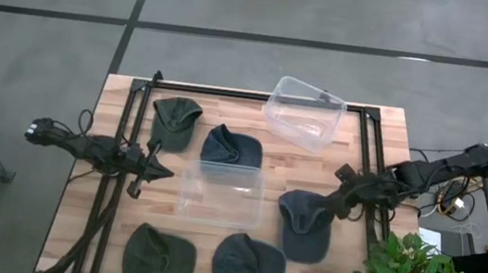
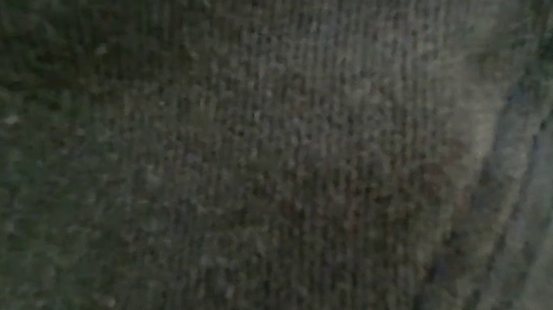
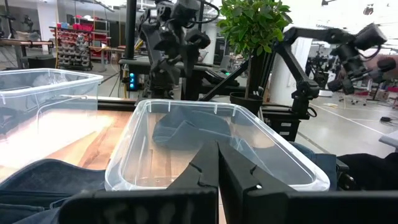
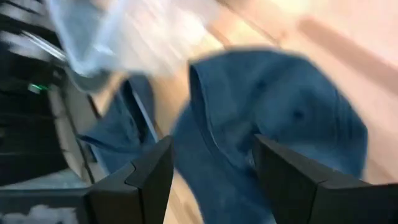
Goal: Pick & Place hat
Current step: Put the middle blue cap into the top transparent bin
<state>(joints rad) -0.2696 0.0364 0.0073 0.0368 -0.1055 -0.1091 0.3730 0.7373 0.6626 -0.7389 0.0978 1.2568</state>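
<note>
At right of centre, the right end effector, fingers apart, hangs over a dark hat; the left end effector, fingers together, waits at centre left beside the clear bin.

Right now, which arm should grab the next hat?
Right. The right gripper hangs open directly over the blue hat at the table's right side; the left gripper is shut beside the clear bin.

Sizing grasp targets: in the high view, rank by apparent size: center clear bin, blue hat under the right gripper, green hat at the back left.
1. Center clear bin, largest.
2. Blue hat under the open right gripper.
3. Back-left green hat, partly folded, so the gap with the blue hat is unsure.
</note>
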